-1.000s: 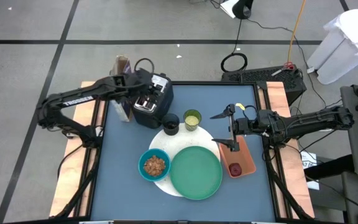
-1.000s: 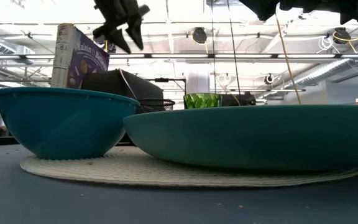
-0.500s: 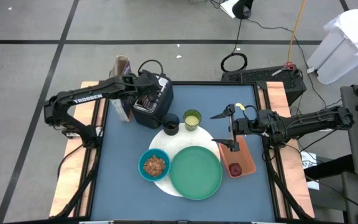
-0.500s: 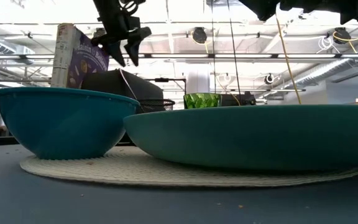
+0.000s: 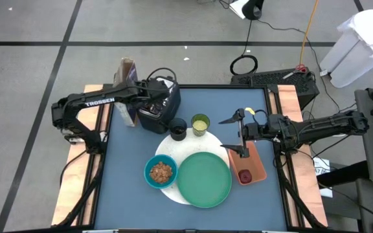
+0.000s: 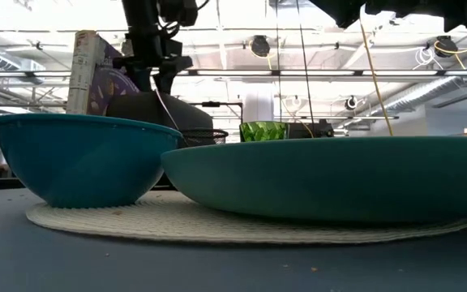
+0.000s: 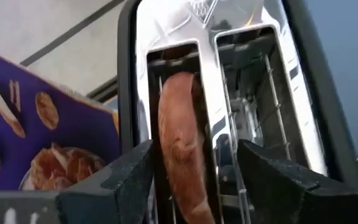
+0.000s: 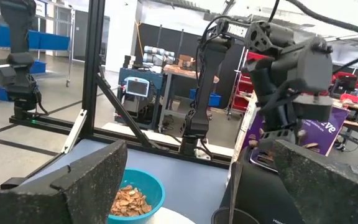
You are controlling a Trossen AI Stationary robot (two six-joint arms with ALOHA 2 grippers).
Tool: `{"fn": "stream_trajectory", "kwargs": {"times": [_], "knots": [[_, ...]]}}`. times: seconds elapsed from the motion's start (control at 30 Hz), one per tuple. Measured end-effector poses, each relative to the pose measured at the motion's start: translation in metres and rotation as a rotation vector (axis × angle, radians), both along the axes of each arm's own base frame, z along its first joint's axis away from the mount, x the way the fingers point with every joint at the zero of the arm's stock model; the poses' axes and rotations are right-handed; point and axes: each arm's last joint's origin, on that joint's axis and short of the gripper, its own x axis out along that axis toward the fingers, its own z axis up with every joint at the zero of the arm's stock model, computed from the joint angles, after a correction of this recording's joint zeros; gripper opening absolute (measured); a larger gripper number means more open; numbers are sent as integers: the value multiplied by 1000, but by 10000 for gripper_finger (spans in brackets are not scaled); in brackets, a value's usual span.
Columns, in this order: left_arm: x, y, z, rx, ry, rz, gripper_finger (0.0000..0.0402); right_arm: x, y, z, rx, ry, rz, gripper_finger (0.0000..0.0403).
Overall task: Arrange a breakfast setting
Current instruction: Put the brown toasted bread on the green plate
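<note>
**Left tool down over the toaster slot**

Since a second ago your left tool (image 7: pixel 188 180) has dropped lower over the toaster (image 5: pixel 157 103), its fingers part-open on either side of a toast slice (image 7: pixel 179 143) standing in one slot. I cannot tell whether they touch it.

Nearest you on the desk (image 5: pixel 128 188), the large green plate (image 5: pixel 204 179) and small teal bowl (image 5: pixel 160 172) are rigid and glossy; take them by the rim. Behind them stand the black cup (image 5: pixel 178 129) and yellow-green cup (image 5: pixel 200 123).

Toast is light and crumbly; pinch gently across its flat faces. Only the left wrist view shows it. Your right tool (image 5: pixel 237 134) waits wide open over the orange tray (image 5: pixel 254 165).
</note>
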Motion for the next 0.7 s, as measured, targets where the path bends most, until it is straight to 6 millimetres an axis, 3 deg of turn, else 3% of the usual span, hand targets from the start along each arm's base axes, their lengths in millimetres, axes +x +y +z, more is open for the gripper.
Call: {"fn": "stream_trajectory", "kwargs": {"times": [0.4, 0.7], "knots": [[2, 1, -1, -7, -16, 13, 138, 0, 0, 0, 0, 1, 0, 396], [2, 1, -1, 0, -10, 18, 94, 0, 0, 0, 0, 2, 0, 396]]}}
